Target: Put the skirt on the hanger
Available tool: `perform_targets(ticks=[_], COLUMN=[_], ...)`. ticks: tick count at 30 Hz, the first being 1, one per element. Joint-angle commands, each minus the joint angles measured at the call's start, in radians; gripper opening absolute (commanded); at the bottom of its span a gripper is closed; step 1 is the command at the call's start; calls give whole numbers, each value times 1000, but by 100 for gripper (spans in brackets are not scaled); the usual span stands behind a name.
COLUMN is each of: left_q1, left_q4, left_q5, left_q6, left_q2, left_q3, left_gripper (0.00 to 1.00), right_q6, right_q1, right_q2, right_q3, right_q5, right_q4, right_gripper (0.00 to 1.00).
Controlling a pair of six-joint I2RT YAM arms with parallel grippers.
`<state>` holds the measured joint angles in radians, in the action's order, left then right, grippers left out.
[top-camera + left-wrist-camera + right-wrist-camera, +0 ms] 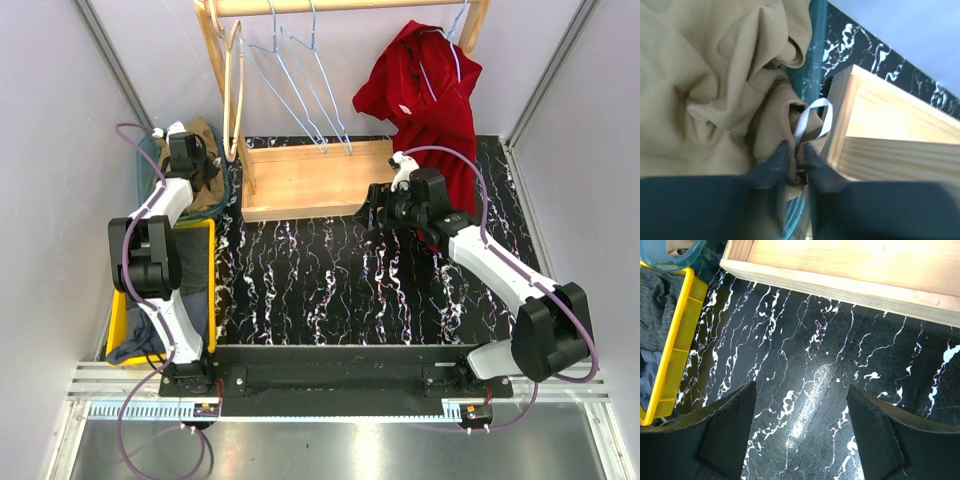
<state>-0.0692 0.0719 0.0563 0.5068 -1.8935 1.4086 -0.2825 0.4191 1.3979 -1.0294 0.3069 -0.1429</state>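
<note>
A tan skirt [705, 85] lies crumpled in a teal bin [150, 165] at the far left. My left gripper [796, 150] is shut on a fold of the skirt next to its white hanging loop [812, 117]; in the top view the left gripper [186, 158] sits over the bin. Wire hangers [300, 85] hang from the wooden rail [340, 6], and one more holds a red garment [425, 95]. My right gripper [801, 405] is open and empty above the black marble table [805, 365]; in the top view it [392, 212] is just right of the rack's base.
The wooden rack base [310, 180] stands at the back middle, close beside the bin. A yellow crate [205, 290] with dark clothes sits at the left front. A wooden hanger [232, 90] hangs at the rack's left post.
</note>
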Motion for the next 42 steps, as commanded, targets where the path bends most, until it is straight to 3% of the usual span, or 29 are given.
perform_targets(ticks=[1, 7, 22, 31, 37, 42], left_q1=[-4, -7, -7, -7, -7, -7], left_q4=[32, 170, 331, 382, 401, 420], left_q5=[60, 77, -50, -213, -377, -452], left_q6=[-37, -140, -309, -321, -272, -274], left_q2=[13, 109, 581, 838, 925, 994], left_q3=[70, 211, 421, 333, 230, 106], left_gripper=[0, 0, 0, 0, 0, 0], right_q6=[19, 0, -46, -66, -27, 37], right_q1=[7, 7, 7, 7, 17, 176], right_q2=[15, 19, -71, -125, -123, -114], right_q3=[-54, -60, -29, -3, -1, -9], right_q5=[-11, -29, -31, -20, 106, 20], right_q4=[46, 40, 40, 43, 46, 39], right_gripper=[80, 79, 78, 78, 81, 93])
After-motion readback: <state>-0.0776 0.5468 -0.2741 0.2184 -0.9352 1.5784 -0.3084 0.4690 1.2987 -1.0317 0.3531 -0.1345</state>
